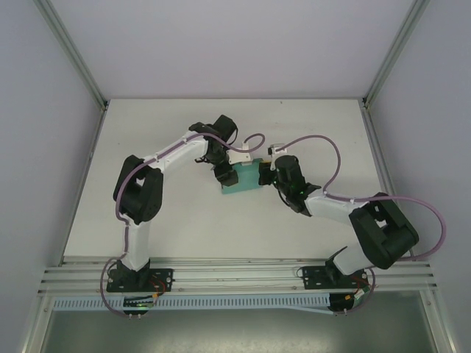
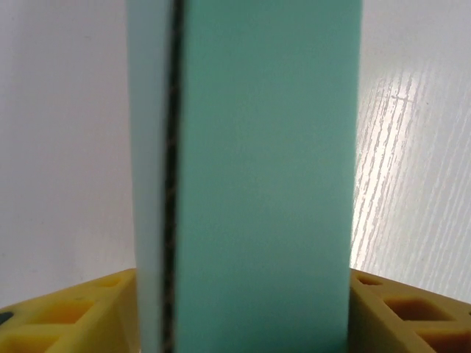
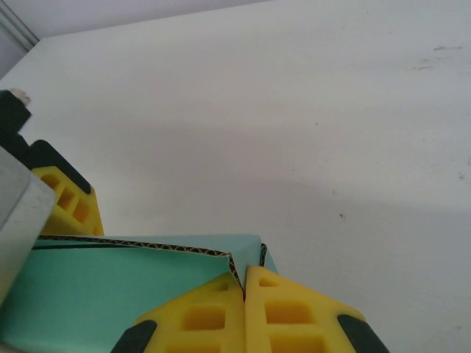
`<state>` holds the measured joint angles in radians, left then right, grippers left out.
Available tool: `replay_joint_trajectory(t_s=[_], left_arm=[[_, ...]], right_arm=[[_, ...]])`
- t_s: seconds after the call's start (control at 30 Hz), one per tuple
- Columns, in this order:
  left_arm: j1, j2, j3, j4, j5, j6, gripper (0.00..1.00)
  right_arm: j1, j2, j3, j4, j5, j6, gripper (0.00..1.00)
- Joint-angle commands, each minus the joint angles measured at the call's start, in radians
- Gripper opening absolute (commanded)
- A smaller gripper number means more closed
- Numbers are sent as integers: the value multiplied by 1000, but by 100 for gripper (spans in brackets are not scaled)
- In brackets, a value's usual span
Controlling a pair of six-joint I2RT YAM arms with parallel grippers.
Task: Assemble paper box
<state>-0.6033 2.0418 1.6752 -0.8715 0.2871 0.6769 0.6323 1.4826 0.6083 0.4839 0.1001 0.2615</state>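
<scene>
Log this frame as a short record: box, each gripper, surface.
object: teal paper box, between the two grippers
place: middle of the white table
left gripper: fingers flank the box; grip unclear
right gripper: shut, pinching the box's card edge
box state: dark gap between two panels, not fully closed

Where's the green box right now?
In the top view, the paper box is near the middle, between the left gripper and the right gripper, which pinches its edge.
</scene>
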Motion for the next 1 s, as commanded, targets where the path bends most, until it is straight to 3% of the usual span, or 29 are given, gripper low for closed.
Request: replay_joint_trajectory(t_s=[0.0,0.27,0.6,0.7,0.97], left_arm=[[-7,17,40,-8,5,-23,68],[-7,-70,32,31,7,-79,82],[-6,-280,-152,118,-108,-171,82],[3,-308,-189,113,-177,-224,75],[52,-404,-340,163,-141,-303,43]], right_arm=[[45,86,-81,-297,-31,0,0],[75,-9,-42,-392,60,-11,0],[100,-33,9,-479,111,-11,0],[104,-17,52,-534,134,16,0],[120,23,168,-688,147,41,0]])
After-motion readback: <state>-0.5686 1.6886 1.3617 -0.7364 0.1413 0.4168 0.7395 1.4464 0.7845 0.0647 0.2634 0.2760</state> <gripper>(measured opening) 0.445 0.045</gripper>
